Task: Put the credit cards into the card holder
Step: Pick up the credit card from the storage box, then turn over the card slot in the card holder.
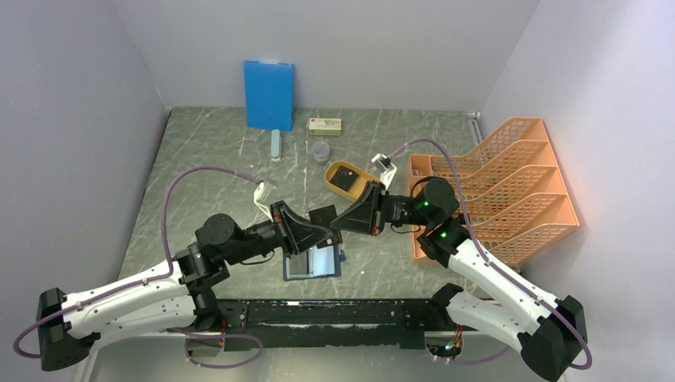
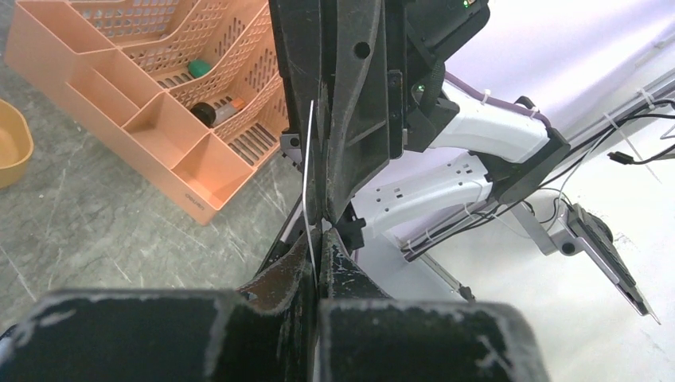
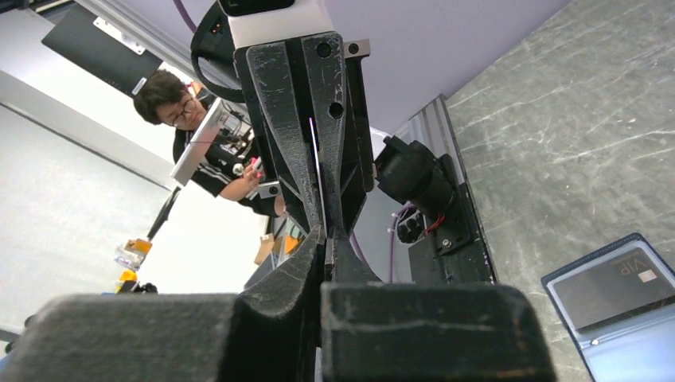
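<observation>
A dark credit card [image 1: 322, 216] hangs in the air between my two grippers, seen edge-on as a thin pale line [image 2: 306, 171] in the left wrist view. My left gripper [image 1: 329, 234] [image 2: 318, 239] is shut on one end of it. My right gripper [image 1: 336, 223] [image 3: 325, 237] faces it, jaws closed on the card's other end [image 3: 316, 163]. The navy card holder [image 1: 313, 263] [image 3: 629, 314] lies open on the table just below them, with a dark card [image 3: 613, 283] in it. Another dark card [image 1: 345, 181] lies in the yellow-orange tray [image 1: 331, 170].
An orange mesh file rack [image 1: 509, 187] [image 2: 151, 103] stands at the right, close to the right arm. A bright blue board [image 1: 268, 94] leans on the back wall, with a small box [image 1: 325, 125], a small cup [image 1: 320, 151] and a pale stick [image 1: 275, 145] near it.
</observation>
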{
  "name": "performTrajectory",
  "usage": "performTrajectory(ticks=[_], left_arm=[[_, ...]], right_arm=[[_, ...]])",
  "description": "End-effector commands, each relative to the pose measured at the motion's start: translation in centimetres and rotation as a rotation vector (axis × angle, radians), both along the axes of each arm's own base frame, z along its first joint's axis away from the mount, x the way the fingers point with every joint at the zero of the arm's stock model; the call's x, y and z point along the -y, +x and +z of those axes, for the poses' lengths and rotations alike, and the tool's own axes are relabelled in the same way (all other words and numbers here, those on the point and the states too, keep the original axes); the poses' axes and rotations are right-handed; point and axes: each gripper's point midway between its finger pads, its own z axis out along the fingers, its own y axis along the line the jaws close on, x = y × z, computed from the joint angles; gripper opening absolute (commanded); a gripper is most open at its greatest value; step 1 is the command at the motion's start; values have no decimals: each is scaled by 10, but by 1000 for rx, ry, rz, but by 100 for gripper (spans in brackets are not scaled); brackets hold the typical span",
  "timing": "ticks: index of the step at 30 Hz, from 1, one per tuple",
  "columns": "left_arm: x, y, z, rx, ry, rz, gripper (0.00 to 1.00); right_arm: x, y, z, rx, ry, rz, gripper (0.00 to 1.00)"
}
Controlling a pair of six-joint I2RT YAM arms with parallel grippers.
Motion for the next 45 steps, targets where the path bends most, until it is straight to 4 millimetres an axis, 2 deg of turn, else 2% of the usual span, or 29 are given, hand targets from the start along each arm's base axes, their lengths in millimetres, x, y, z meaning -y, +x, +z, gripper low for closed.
performTrajectory(ticks=[1,2,3,5,7,8,12,14,16,18,20,26,29,34,38,45], left_arm=[[-1,0,6,17,-23,-1,5],[-1,1,5,17,-16,5,6],[-2,3,2,13,-4,16,12],[-7,8,-4,-4,35,57,41],[-18,17,-20,-32,119,126,58],[-24,19,-22,-35,134,157,65],[-59,33,-64,-94,305,313,72],[-69,35,-87,-126,395,354,72],[-71,36,-110,-156,484,358,70],[-66,36,-132,-183,564,345,67],[-60,38,-148,-197,623,337,65],[-32,51,-172,-192,704,332,61],[-26,64,-188,-187,779,374,57],[-11,72,-199,-168,796,371,58],[-4,75,-214,-177,840,359,56],[-1,78,-244,-199,936,366,46]], right_arm=[[1,-8,6,29,29,17,0],[1,-7,7,35,28,7,0],[2,-5,6,40,23,-10,0],[4,2,3,45,-14,-72,0],[8,19,-6,54,-93,-185,0],[12,28,-16,51,-154,-246,0],[32,56,-72,-18,-428,-419,0],[40,61,-107,-92,-542,-453,0],[43,59,-135,-165,-602,-460,0],[45,55,-159,-227,-632,-458,0],[45,52,-170,-264,-636,-457,0],[50,45,-190,-322,-667,-462,0],[51,39,-193,-339,-662,-446,0],[52,33,-190,-324,-649,-427,0],[56,30,-193,-319,-678,-415,0],[54,24,-200,-341,-668,-392,0]])
